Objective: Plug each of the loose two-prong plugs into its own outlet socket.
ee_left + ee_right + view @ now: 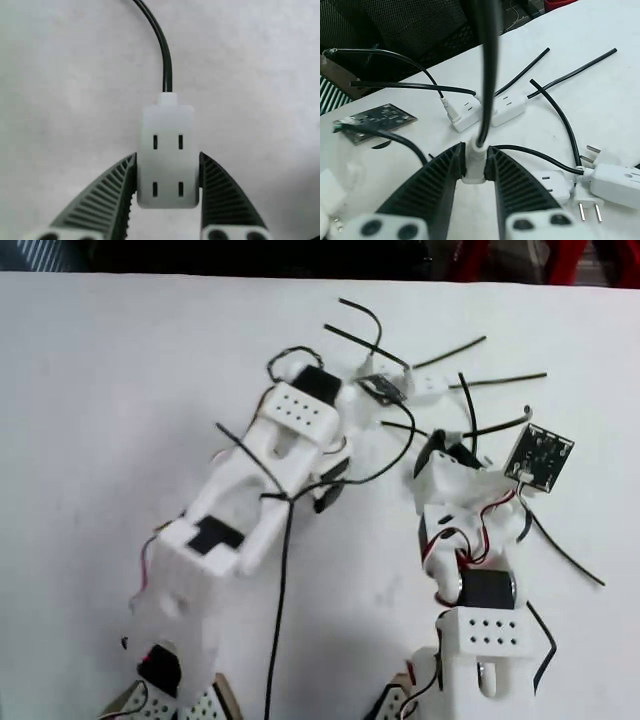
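White socket: clamped in left pincer.
Plug: clamped in right pincer.
Risk: prongs off-slot from cord drag.

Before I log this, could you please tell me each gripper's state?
Left gripper: closed on the outlet socket.
Right gripper: closed on a plug.

I work over a white table. White sockets with black cords lie at upper centre, plugs seated in them.
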